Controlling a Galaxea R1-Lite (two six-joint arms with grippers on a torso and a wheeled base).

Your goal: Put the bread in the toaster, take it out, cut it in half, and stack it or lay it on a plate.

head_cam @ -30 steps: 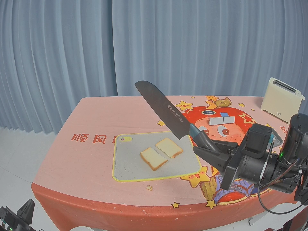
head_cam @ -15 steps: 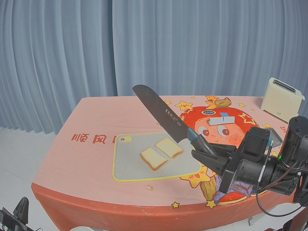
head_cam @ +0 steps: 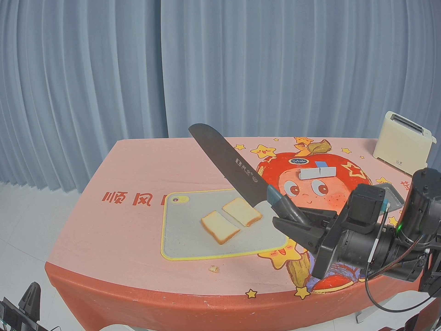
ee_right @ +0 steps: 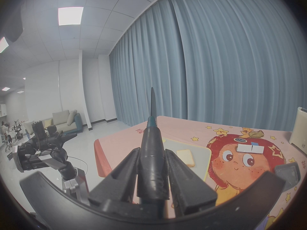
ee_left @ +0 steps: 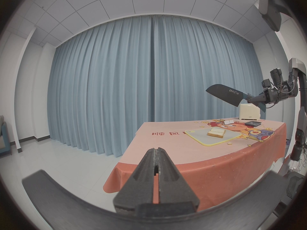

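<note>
Counter (head_cam: 138, 171) w/ cartoon cloth carries it all. Cutting board (head_cam: 183, 235) lies ahead of & below the right jaws. Toaster (head_cam: 403, 142) stands well behind them at the far corner, prob. finished with. Right jaws are clamped tight on the knife (head_cam: 229, 162) handle, blade jutting fwd & up over the board, lifted clear, likely so it nicks nothing. Two bread halves (head_cam: 219, 226) lie flat side by side on the board, under the blade line, thin gap between: cut looks done, plating left. Crumb (head_cam: 213, 268) sits off the board's near edge. Left jaws are closed on nothing, low, well apart from the counter.
</note>
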